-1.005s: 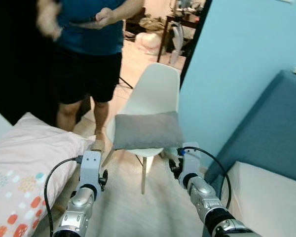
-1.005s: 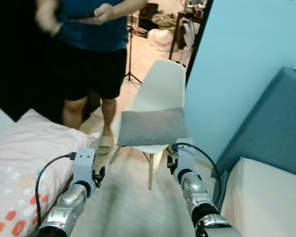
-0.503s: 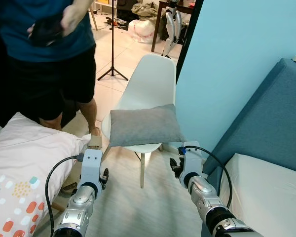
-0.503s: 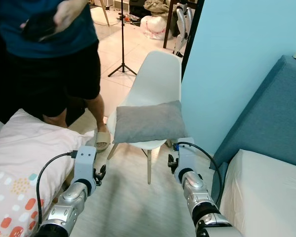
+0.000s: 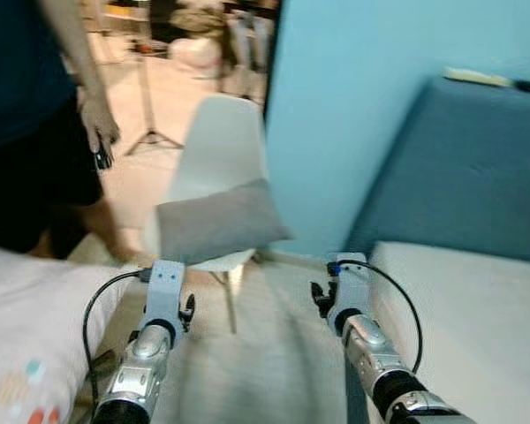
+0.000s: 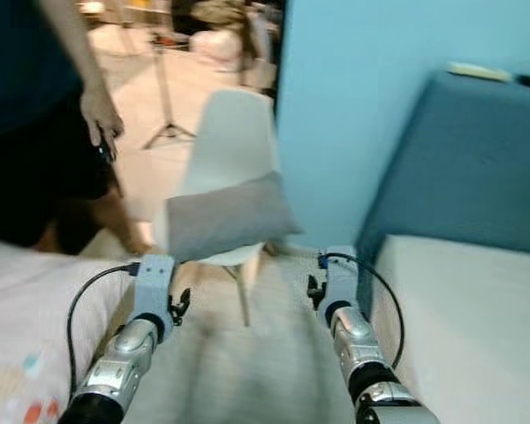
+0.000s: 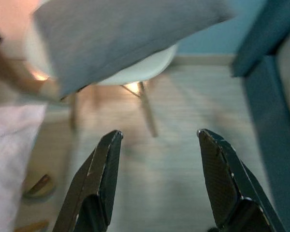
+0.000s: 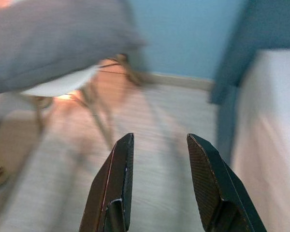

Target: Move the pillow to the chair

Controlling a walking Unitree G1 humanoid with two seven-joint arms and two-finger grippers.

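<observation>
Grey pillow lying on seat of white chair, overhanging seat edge, tilted. Left gripper hanging over striped floor short of chair, fingers spread wide, holding nothing. Right gripper doing likewise, fingers apart, empty. Person standing beside chair, hand hanging down. Blue sofa lying to right, against blue wall. White patterned bedding lying to left.

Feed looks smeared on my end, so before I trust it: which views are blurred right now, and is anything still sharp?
Both eye views are motion-blurred: the grey pillow, white chair and person have soft edges. Both wrist views smear the floor and chair legs, while the left gripper and right gripper fingers stay crisp. Lighting is even, with a warm glow under the seat.
</observation>
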